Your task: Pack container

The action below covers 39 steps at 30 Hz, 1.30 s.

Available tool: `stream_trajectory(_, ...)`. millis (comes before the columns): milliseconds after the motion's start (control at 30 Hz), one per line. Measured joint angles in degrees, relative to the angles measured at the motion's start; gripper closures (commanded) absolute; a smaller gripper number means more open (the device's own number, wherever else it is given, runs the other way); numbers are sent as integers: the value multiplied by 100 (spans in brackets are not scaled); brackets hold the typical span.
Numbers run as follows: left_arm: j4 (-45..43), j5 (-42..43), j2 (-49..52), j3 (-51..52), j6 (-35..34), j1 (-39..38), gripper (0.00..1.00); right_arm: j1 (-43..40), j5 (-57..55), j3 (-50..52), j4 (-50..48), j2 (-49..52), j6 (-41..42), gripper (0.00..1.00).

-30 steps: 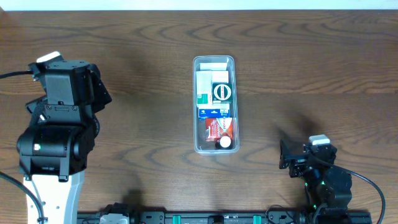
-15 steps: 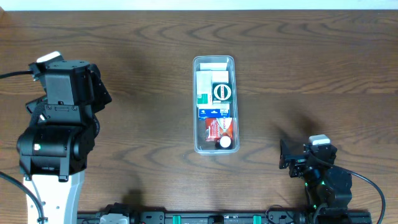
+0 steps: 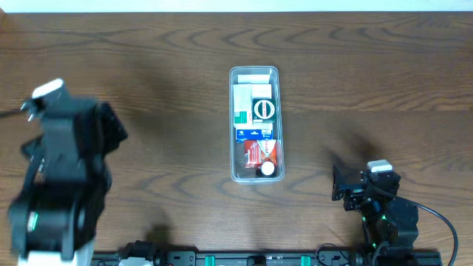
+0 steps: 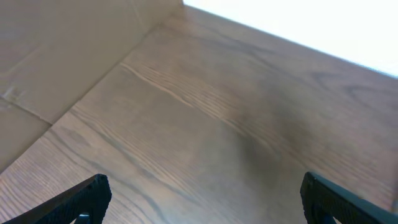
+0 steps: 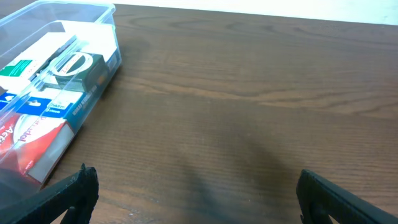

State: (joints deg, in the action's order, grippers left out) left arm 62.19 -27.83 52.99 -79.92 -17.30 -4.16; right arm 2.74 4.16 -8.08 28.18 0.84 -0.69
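The container (image 3: 232, 125) is a long clear plastic tray at the table's middle, with a white label at its far end. It holds several small boxes: white, green with a round logo (image 3: 264, 110), blue-and-white, and red (image 3: 260, 152). It also shows at the upper left of the right wrist view (image 5: 93, 9). My left gripper (image 3: 114, 124) is far to the left of it, open and empty over bare wood (image 4: 202, 202). My right gripper (image 3: 340, 185) is at the near right, open and empty (image 5: 196, 196), to the right of the tray.
The wooden table (image 3: 162, 66) surrounds the tray. The left arm's large body (image 3: 55, 192) fills the near left. A light wall or board (image 4: 56, 43) stands beyond the table's edge in the left wrist view. A black rail (image 3: 259, 258) runs along the front edge.
The left arm has shifted toward the near left and is blurred with motion. The right arm and the tray have not moved.
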Motion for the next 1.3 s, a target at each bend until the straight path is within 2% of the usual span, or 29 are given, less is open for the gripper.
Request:
stream_trajectory(233, -133, 260, -1799, 501, -46, 0, 2, 0, 13, 2, -7, 0, 0, 1)
stream_trajectory(400, -214, 376, -2802, 1237, -48, 0, 2, 0, 15, 2, -11, 0, 0, 1)
stream_trajectory(833, -2157, 632, -4863, 4249, -90, 0, 2, 0, 15, 4, -13, 0, 0, 1)
stream_trajectory(1067, -2927, 782, -5252, 5235, -219, 0, 2, 0, 15, 7, -13, 0, 0, 1)
stream_trajectory(1300, -3108, 876, -5252, 5921, -330, 0, 2, 0, 15, 7, -13, 0, 0, 1)
